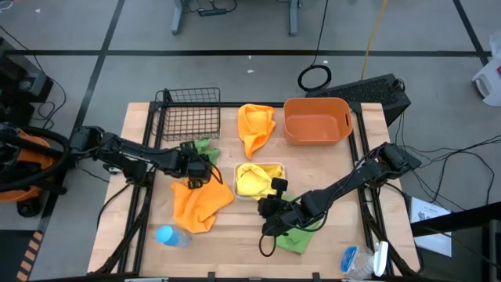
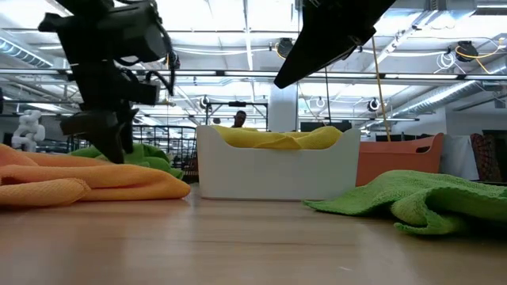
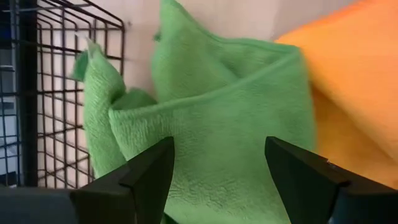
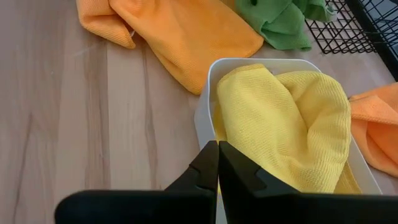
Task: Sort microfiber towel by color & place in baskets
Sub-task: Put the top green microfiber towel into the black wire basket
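Crumpled green towel (image 3: 217,118) — soft, folded, perhaps doubled — between the left pincer (image 3: 214,171) fingers.

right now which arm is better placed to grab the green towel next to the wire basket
Left. Its gripper is open, fingers straddling that green towel beside the black wire basket. The right gripper is shut, over by the white tray.

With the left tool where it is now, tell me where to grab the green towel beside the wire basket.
Grip the raised fold of the green towel, straight ahead of the open left tool. That ridge stands up off the table between the fingers, so it probably pinches easily. Come from the side away from the wire basket, whose mesh sits close by.
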Action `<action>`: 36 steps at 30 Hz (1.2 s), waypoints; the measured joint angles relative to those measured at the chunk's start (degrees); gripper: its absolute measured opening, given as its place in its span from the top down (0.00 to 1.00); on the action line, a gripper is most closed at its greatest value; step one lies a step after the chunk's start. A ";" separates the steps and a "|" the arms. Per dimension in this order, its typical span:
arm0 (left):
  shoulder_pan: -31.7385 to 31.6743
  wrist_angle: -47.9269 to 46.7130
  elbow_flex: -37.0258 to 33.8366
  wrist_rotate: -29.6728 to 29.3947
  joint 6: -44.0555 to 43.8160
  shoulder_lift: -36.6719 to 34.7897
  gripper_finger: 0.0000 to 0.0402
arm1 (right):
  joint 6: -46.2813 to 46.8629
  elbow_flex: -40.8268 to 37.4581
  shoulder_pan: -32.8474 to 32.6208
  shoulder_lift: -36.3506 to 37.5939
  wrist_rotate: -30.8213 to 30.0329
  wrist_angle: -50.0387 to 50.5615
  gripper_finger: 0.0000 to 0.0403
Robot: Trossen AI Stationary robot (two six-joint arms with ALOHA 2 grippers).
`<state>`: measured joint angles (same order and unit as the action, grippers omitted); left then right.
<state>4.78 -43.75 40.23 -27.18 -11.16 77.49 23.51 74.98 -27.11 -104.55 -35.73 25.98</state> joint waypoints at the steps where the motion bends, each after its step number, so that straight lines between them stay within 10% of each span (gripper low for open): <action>1: -0.91 0.51 0.00 0.26 0.59 0.00 0.36 | 0.00 0.00 0.00 0.00 0.00 -0.01 0.99; 11: -9.46 9.71 -5.23 9.84 6.47 0.00 0.37 | 0.35 0.02 0.00 0.00 0.00 -0.01 0.99; 18: -10.91 15.04 -8.81 13.05 9.88 -0.20 0.58 | 0.33 0.02 0.00 0.00 0.00 -0.07 0.99; 25: -10.64 18.23 -9.01 12.13 9.97 0.02 0.95 | 0.56 0.02 0.00 0.00 0.00 -0.91 0.99; 36: -4.96 11.48 -1.79 4.43 4.67 -1.87 0.99 | 0.39 0.02 0.00 0.00 0.00 -0.90 0.99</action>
<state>-0.18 -32.27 38.43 -22.76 -6.49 75.63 23.90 75.00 -27.11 -104.55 -35.73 25.08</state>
